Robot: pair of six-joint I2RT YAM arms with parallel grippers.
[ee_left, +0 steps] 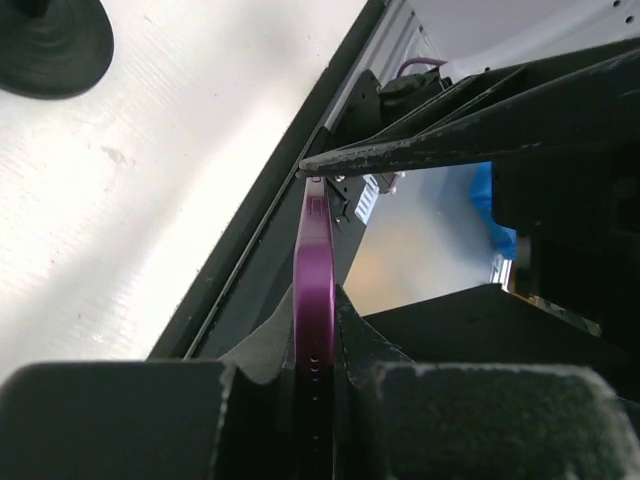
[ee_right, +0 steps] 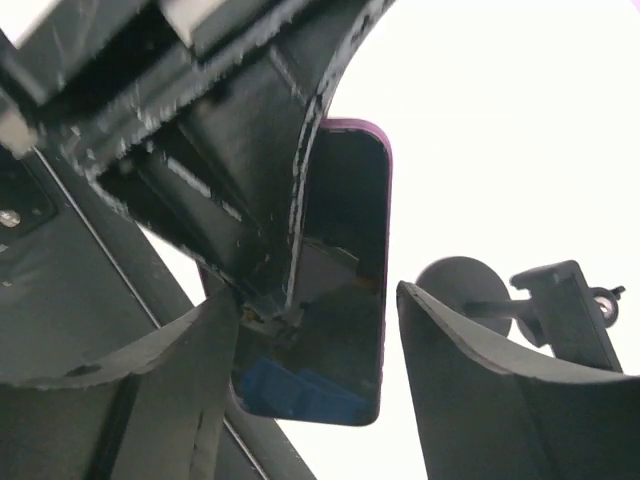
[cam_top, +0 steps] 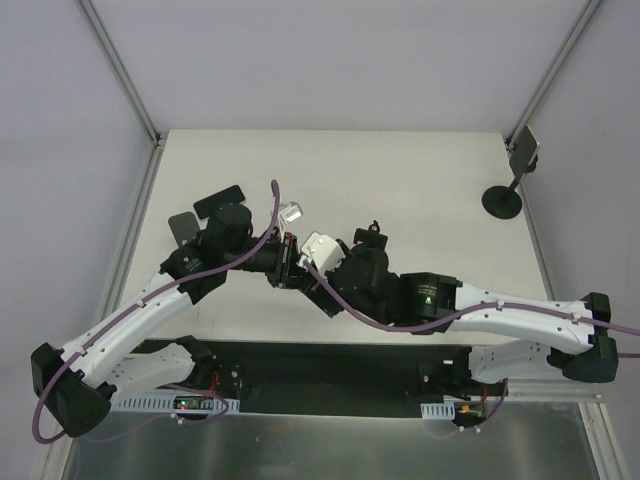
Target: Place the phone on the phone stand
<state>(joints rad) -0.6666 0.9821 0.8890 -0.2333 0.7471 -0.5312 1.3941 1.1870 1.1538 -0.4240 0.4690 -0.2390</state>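
Observation:
The phone (ee_left: 313, 255) shows edge-on with a purple rim in the left wrist view, upright between my left gripper's (ee_left: 313, 335) jaws, which are shut on it. In the right wrist view its glossy black face (ee_right: 345, 220) hangs between my right gripper's (ee_right: 315, 300) open fingers, with a gap on the right side. In the top view both grippers, left (cam_top: 283, 262) and right (cam_top: 308, 268), meet at the table's middle, and the phone is hidden between them. The phone stand (cam_top: 503, 198) stands near the table's middle, just behind my right gripper, its clamp head (cam_top: 524, 150) on top. It also shows in the right wrist view (ee_right: 470, 290).
The stand's disc base (ee_left: 45, 40) shows at the top left of the left wrist view. The white table (cam_top: 400, 170) is walled by white panels with metal posts (cam_top: 125, 75). A black rail (cam_top: 330, 360) runs along the near edge. Purple cables (cam_top: 275, 215) loop off both arms.

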